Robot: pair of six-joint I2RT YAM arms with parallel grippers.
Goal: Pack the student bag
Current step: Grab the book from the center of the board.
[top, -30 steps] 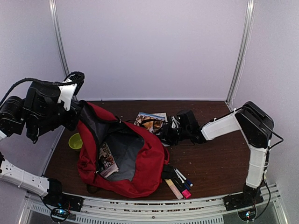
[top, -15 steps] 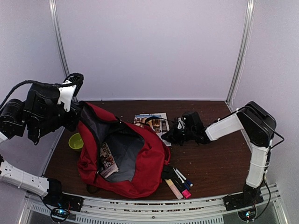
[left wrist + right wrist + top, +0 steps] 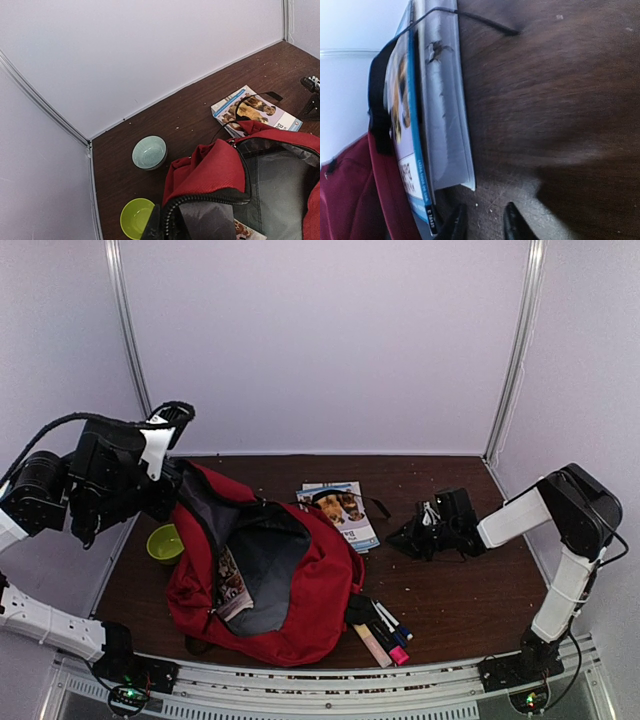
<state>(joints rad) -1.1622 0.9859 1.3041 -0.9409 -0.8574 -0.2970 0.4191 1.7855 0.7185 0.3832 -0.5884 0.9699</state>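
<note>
The student bag, red with grey lining, lies open in the middle of the table. My left gripper holds up its back rim, shut on the zipper edge; one dark finger shows beside the zipper. A magazine lies inside the bag. A book with dogs on its cover lies flat behind the bag, a black strap across it. My right gripper is low on the table, right of the book, jaws a little apart with only bare wood between the fingertips.
A lime bowl and a pale blue bowl sit left of the bag near the wall. Markers and a highlighter lie at the bag's front right corner. White walls close the table on three sides.
My right gripper has drawn back to the right, away from the book, which now lies a little further right. The left arm has shifted slightly, still holding the bag's rim.
</note>
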